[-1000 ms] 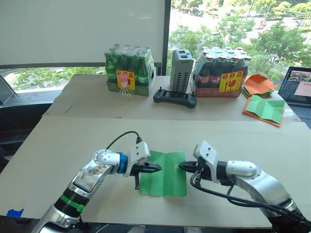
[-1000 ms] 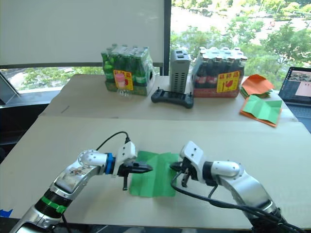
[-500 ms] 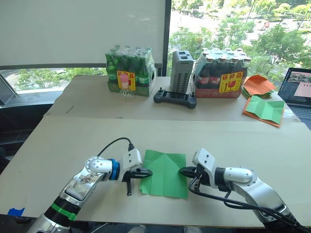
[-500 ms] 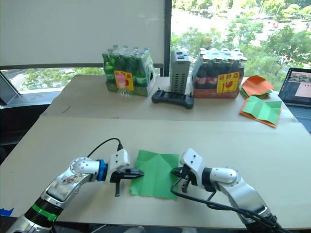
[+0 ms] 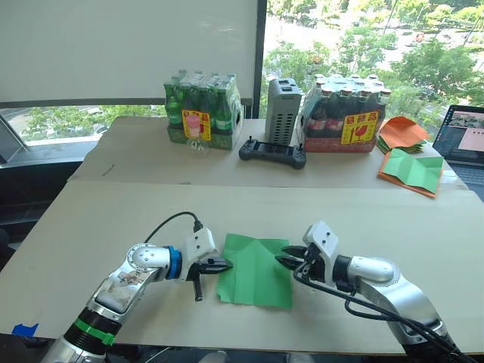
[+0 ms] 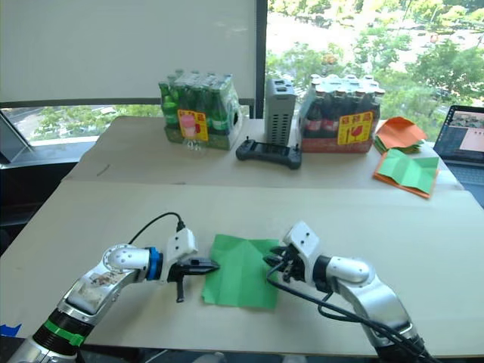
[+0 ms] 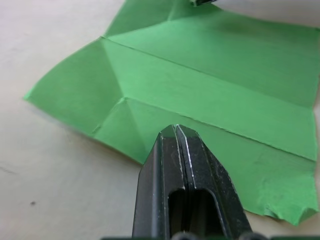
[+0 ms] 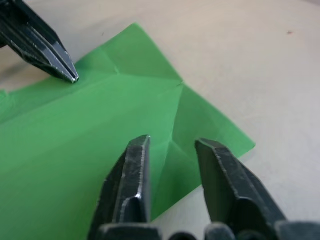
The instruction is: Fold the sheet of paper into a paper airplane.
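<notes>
The sheet of paper (image 5: 255, 269) is bright green and lies nearly flat on the near table, with a long centre crease and diagonal creases at its far corners. My left gripper (image 5: 229, 265) is shut, its tips at the sheet's left edge and nothing held between them; the left wrist view has the closed fingertips (image 7: 175, 131) just over the paper (image 7: 210, 90). On the other side my right gripper (image 8: 172, 146) stands open over the sheet's right edge (image 5: 283, 258), apart from the paper. The left gripper's tip (image 8: 66, 74) also shows in the right wrist view.
On the far table stand a pack of green bottles (image 5: 203, 112), a grey device (image 5: 283, 110), a black controller (image 5: 272, 153) and a pack of dark bottles (image 5: 344, 113). Orange papers (image 5: 403, 132), a green sheet edged with orange (image 5: 412, 171) and a laptop (image 5: 465, 136) lie far right.
Both grippers have shifted a little at the sheet's side edges. The sheet has settled flatter on the table.
</notes>
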